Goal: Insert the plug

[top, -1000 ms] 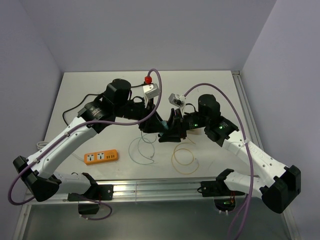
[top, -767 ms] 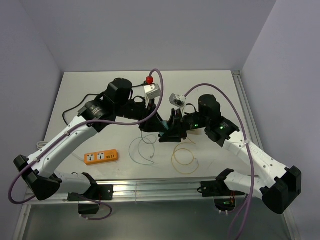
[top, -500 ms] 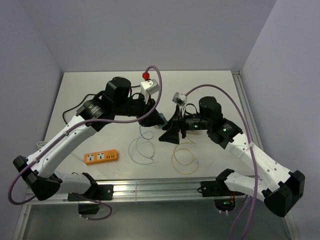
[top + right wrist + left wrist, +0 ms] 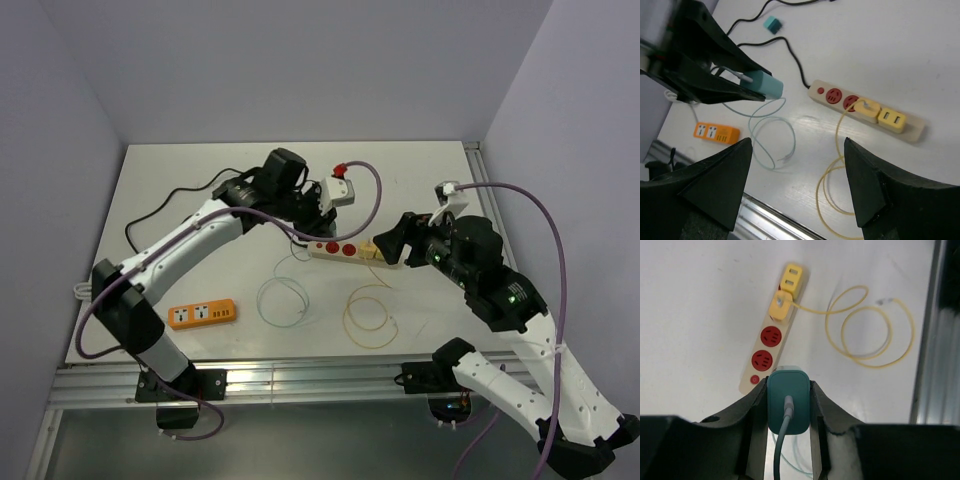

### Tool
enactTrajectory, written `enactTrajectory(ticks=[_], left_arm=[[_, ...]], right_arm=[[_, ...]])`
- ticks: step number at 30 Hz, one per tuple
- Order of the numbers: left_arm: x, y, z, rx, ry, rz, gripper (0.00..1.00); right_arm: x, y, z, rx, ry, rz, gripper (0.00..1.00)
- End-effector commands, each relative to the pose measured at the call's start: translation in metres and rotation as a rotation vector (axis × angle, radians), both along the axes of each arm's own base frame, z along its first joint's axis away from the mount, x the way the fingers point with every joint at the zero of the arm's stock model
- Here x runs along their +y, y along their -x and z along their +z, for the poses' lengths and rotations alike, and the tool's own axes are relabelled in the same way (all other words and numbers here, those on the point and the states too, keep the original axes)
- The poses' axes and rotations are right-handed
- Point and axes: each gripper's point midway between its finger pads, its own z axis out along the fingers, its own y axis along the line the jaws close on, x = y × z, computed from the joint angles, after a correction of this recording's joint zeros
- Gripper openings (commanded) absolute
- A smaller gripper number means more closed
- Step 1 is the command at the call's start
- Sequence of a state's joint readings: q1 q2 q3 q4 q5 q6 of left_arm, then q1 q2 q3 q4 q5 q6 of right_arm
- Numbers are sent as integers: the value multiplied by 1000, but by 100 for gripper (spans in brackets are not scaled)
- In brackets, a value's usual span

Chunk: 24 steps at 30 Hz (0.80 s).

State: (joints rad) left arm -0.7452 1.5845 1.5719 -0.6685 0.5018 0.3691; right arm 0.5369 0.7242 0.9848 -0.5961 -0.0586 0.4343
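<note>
**Left wrist view:** The left end effector [image 4: 788,388] pinches the teal plug [image 4: 788,410], which hangs above the switch end of the power strip [image 4: 771,347]. Centre the plug over a free red socket [image 4: 762,360], square it to the strip, then press straight down.

**Right wrist view:** The right end effector [image 4: 796,142] is spread and holds nothing. It could brace the strip on the worktop [image 4: 920,45].

**Top external view:** One second earlier both arms crowded over the strip and hid it. The right arm has since drawn back, exposing the strip.
</note>
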Motion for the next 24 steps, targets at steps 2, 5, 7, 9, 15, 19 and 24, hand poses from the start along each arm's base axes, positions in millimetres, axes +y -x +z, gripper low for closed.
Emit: enactTrajectory(ticks=[2,5,7,9,15,19,24], left_arm=[[-5,-17,-17,-157,-70,-202,0],[-11,-34,-21,-226,1,-247,0],[-12,-44,-28,-299,37,-258,0],[-14,-48,-30,-336,76,-278,0],[-27,-55,-65,-318,101,-366,0],[-32,-58,-96,-285,93,-393,0],[-35,-55,-114,-250,81,-441,0]], right_arm=[[-26,-3,1,6,23,-130,81],[-23,2,-1,-1,11,-105,81],[-27,1,-3,0,21,-120,81],[-31,2,-3,-3,26,-137,81],[-47,-2,-4,-36,44,-218,83],[-54,-3,-6,-51,49,-247,84],[-57,-5,-9,-44,58,-266,85]])
